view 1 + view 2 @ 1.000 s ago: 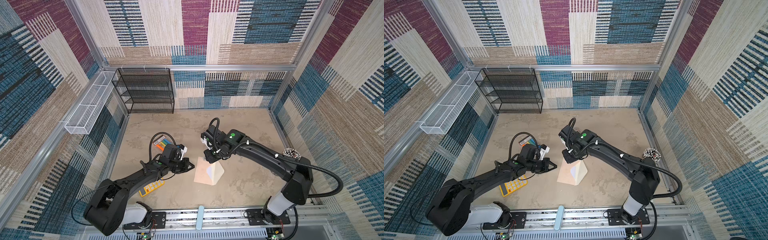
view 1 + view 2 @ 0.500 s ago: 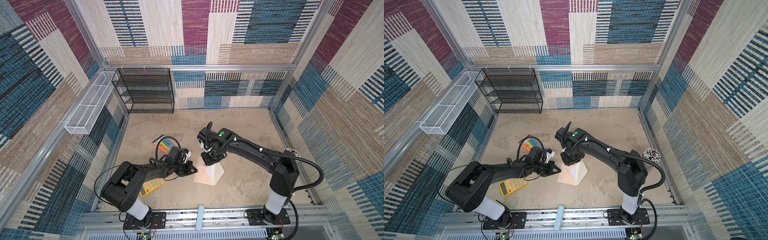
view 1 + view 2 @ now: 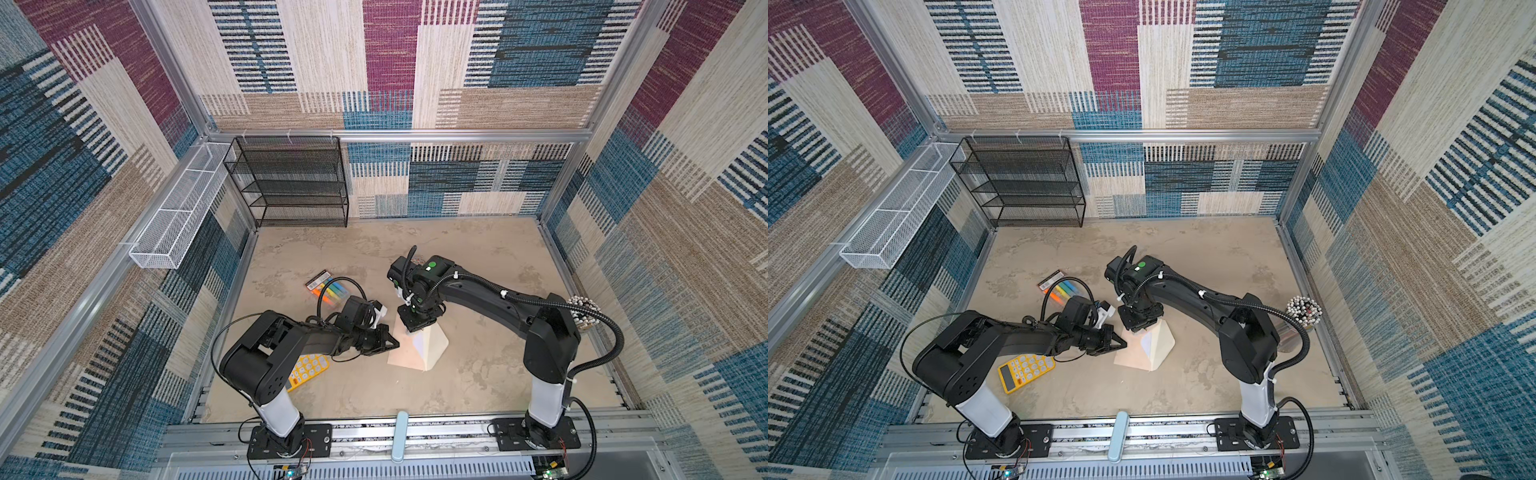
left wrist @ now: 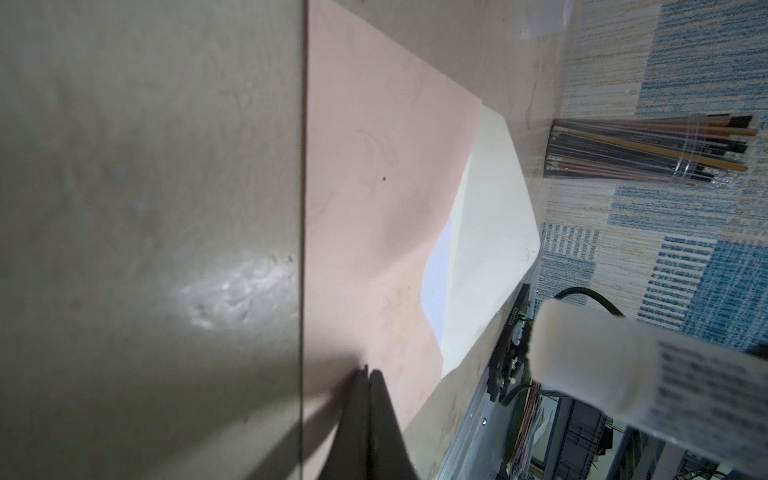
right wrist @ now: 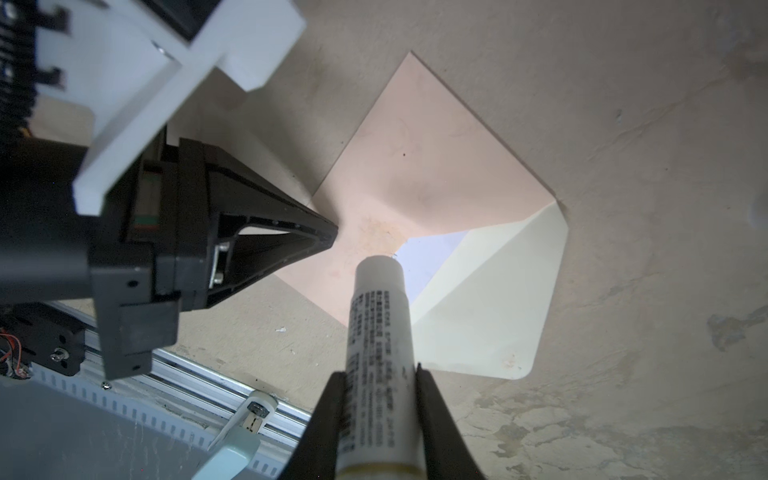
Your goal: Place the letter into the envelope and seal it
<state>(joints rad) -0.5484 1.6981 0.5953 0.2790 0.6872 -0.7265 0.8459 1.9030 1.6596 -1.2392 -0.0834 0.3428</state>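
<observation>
The letter (image 5: pixel 428 257) is tucked inside the envelope (image 3: pixel 405 357), pinned at 9 o'clock by the pressed-together left end effector (image 3: pixel 394 344); a glue stick (image 5: pixel 378 316) is pinched by the right end effector (image 5: pixel 379 372); the flap (image 5: pixel 490 299) is unsealed.

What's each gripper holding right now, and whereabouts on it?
The right gripper clamps the white glue stick on its rear half. The left gripper is shut, holding nothing, tips at the envelope.

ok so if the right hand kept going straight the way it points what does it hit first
The right hand's glue stick leads; the tip would likely meet the envelope at the pocket's mouth, beside the exposed letter. The remaining gap is unclear.
</observation>
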